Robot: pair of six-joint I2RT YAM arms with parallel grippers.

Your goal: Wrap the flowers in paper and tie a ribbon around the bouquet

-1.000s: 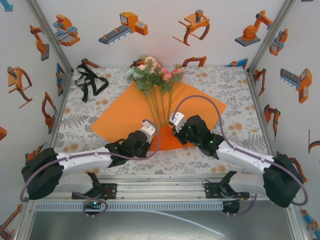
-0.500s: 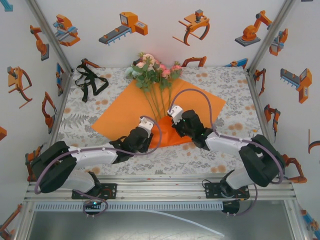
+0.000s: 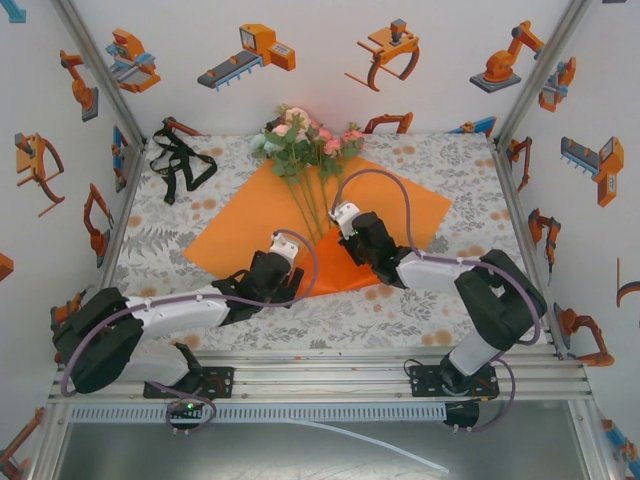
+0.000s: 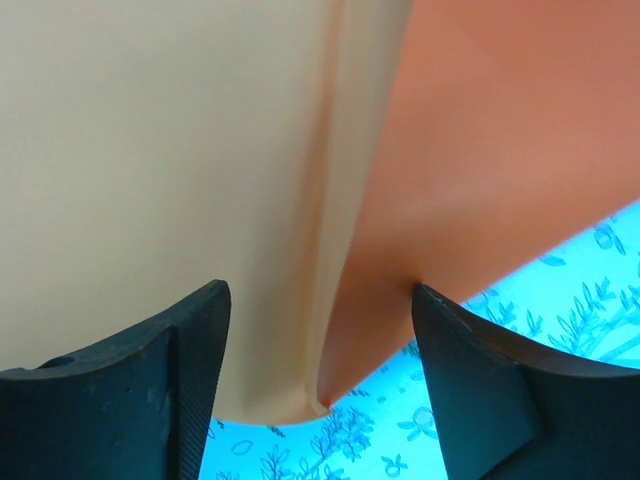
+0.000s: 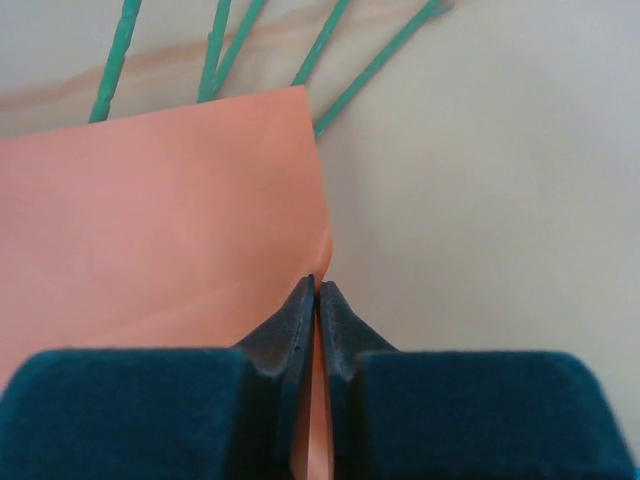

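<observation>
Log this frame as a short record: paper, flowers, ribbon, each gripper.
paper: large bright orange paper sheet, spread out, near corner folded over the green stems
flowers: pink-and-white artificial flowers lying on the sheet, blooms at the far end
ribbon: black ribbon, far left, untouched
left gripper: open, straddling the fold
right gripper: shut on the folded corner's edge

Matt orange paper [image 3: 230,235], smooth plastic-looking green flower stems [image 5: 380,65], ribbed matt black left tool pads [image 4: 130,410].
</observation>
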